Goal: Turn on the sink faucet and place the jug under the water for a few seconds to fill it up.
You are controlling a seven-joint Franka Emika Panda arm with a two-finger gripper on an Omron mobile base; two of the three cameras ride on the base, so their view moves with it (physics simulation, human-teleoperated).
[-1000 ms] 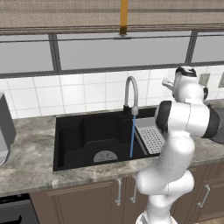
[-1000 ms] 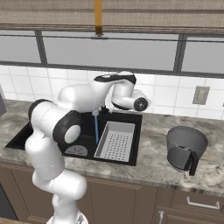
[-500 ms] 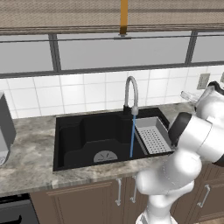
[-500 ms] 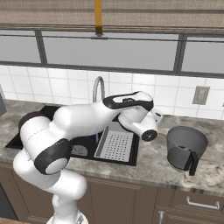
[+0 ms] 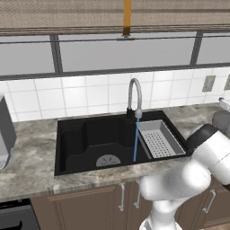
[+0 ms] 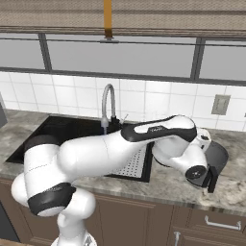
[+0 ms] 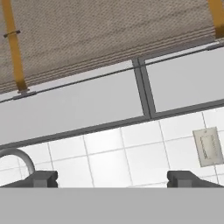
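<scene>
The grey gooseneck sink faucet [image 5: 134,95] stands behind the black sink [image 5: 85,137] and runs. A thin blue stream of water [image 5: 135,140] falls from it into the basin. The dark grey jug [image 6: 218,157] sits on the counter right of the sink, its black handle toward the front, partly hidden by my wrist. In the left base view the jug [image 5: 221,121] is a sliver at the right edge. My hand hovers by the jug's far left side. In the hand view my gripper [image 7: 113,179] is open and holds nothing, facing the tiled wall with the faucet's arch [image 7: 21,157] at the lower left.
A grey perforated tray [image 5: 159,138] fills the right part of the sink. My arm stretches across the sink and tray in the right base view. A wall outlet [image 6: 220,104] sits above the counter behind the jug. A grey appliance [image 5: 5,132] stands at the far left.
My arm has swung right, from beside the faucet across the tray to the jug. The water has kept running. The gripper has stayed open.
</scene>
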